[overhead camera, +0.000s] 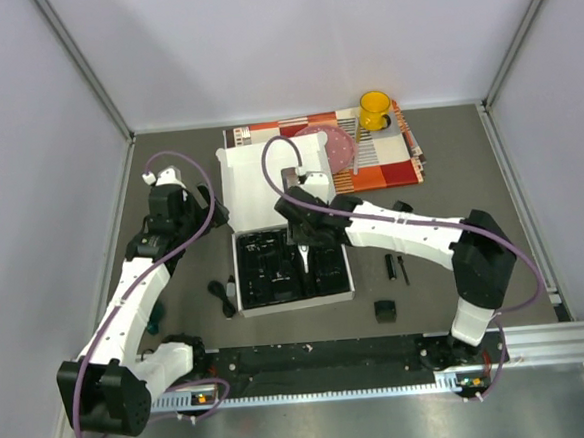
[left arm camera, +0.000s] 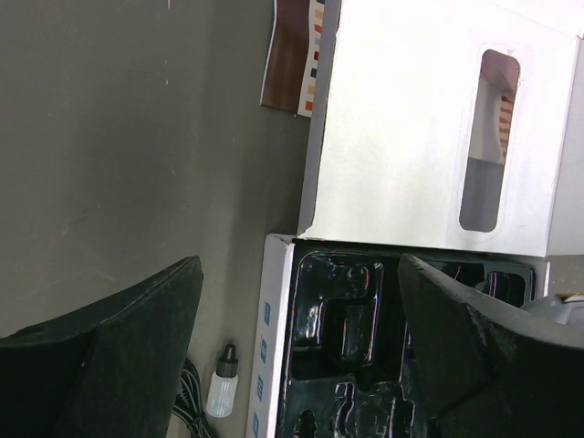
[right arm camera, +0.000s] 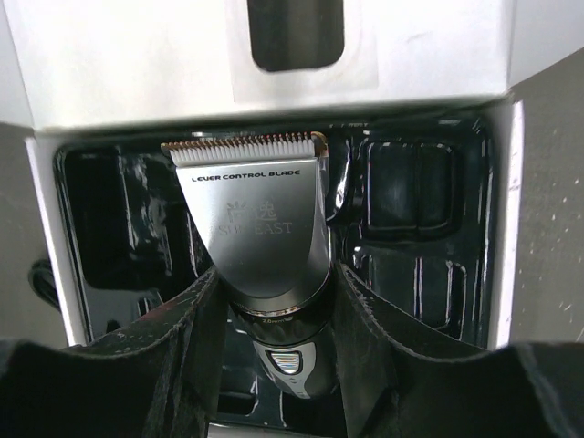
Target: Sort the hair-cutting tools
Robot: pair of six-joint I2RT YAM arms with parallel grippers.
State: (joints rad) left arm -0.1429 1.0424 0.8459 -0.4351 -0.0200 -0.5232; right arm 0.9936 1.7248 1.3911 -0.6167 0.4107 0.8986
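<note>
Left gripper (left arm camera: 299, 265): jaws spread wide, nothing between them, near the left edge of the white cardboard box (left arm camera: 411, 137). Black cord (overhead camera: 220, 294) and a small white plastic bottle with a black cap (left arm camera: 222, 388) lie on the table just left of the box.

Right gripper (right arm camera: 274, 297): jaws pinching the black-and-silver handheld electric clipper (right arm camera: 251, 219) by its body, over the middle of the glossy black moulded tray (right arm camera: 411, 210). Silver head, toothed blade toward the lid, "LEVER CONTROL BLADE" printed on it. Rear end is cut off by the fingers; can't tell if it touches the tray.

Right of the box: two thin black sticks (overhead camera: 396, 268) and one small black plastic guard comb (overhead camera: 385, 311). Yellow cup (overhead camera: 375, 110) sits on a striped orange mat (overhead camera: 388, 162) at the far side. Dark grey table (overhead camera: 471, 196), plain white walls.
</note>
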